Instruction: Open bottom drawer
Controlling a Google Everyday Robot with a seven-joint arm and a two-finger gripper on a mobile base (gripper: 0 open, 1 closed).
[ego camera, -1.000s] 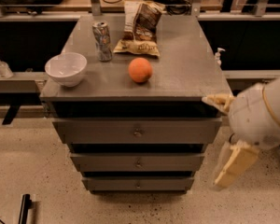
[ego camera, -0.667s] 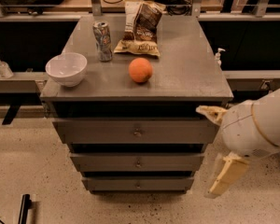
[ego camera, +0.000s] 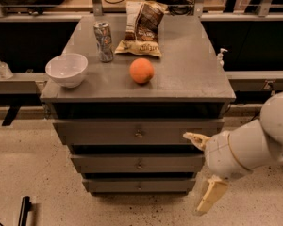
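Leftward and lower than a second before, the claw [ego camera: 203, 168] had closed in on the right side of the drawer stack. It hung released, its two pale fingers [ego camera: 211, 195] spread wide apart: the upper one lay across the right end of the top drawer [ego camera: 132, 132] front, though contact could not be told, and the lower one pointed down over the speckled floor [ego camera: 19, 164]. Behind the claw, to its right, swelled the white rounded arm [ego camera: 254, 145].

Left of the claw and a little below it sat the bottom drawer [ego camera: 139, 185] — the slimmest of the three grey fronts, shut flush, its small round knob at the centre and well apart from both fingers. Level with the claw and just to its left ran the middle drawer [ego camera: 139, 164], also shut.

Above the claw stretched the flat grey top of the desk [ego camera: 188, 65]. An orange [ego camera: 142, 70] rested up and to the left of the claw, near the front edge. Farther left stood a white bowl [ego camera: 67, 69] at the front corner, upright. Beyond the orange, a drinks can [ego camera: 104, 41] stood upright, and just beside it, to its right, a chip bag [ego camera: 141, 28] stood upright toward the back — the farthest of the lot from the claw.
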